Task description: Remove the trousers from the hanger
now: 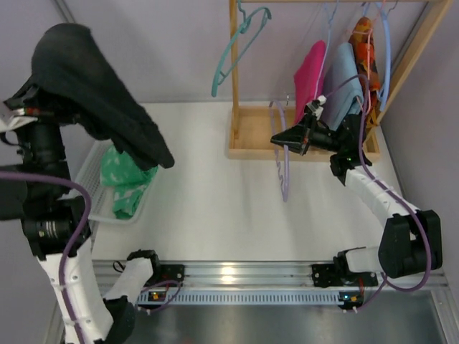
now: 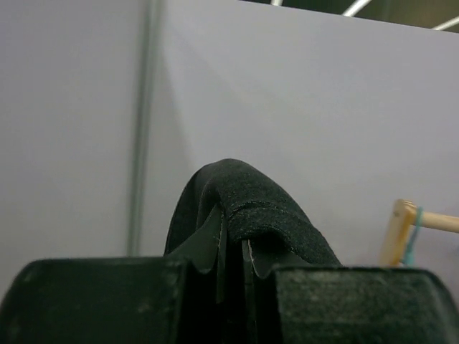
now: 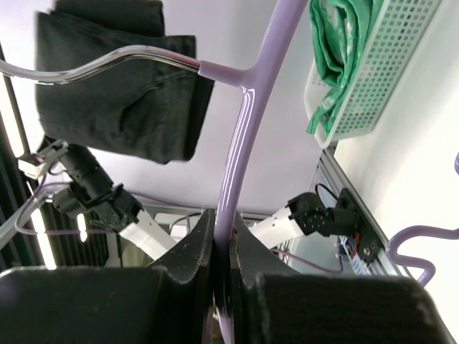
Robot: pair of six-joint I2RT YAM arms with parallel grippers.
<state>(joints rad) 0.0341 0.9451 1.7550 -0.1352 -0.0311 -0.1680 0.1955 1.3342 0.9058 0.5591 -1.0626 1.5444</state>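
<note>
The white, smooth table (image 1: 215,201) fills the middle of the top view, closed in by plain pale lilac-grey walls (image 1: 158,50), with a ribbed aluminium rail (image 1: 237,272) along its near edge. At the far right stands a light wooden rack (image 1: 234,72) with square posts and a flat base.

The black trousers (image 1: 93,86) are the biggest cloth in sight. They are a thick, matte, slightly fuzzy bundle held high at the left, and their lower end droops over the basket. The left gripper (image 2: 233,247) is pinched tight on a rounded fold of them, with the cloth bulging over its fingertips.

Below sits a white plastic basket (image 1: 90,168) with perforated, grid-like walls. It holds the mint-green trousers (image 1: 125,179), which lie crumpled and patterned in lighter patches.

On the rack hang the magenta pink trousers (image 1: 310,75), the light blue trousers (image 1: 343,79) and the orange patterned trousers (image 1: 366,46), all folded over hangers and packed close together. The orange pair is partly hidden behind the blue.

A thin teal hanger (image 1: 237,50) hangs bare by the rack's left post.

The right gripper (image 1: 281,141) is in front of the rack, clamped on the glossy stem of a lilac hanger (image 3: 247,115). The hanger has a smooth plastic body and a chrome wire arm — and it carries no cloth.
</note>
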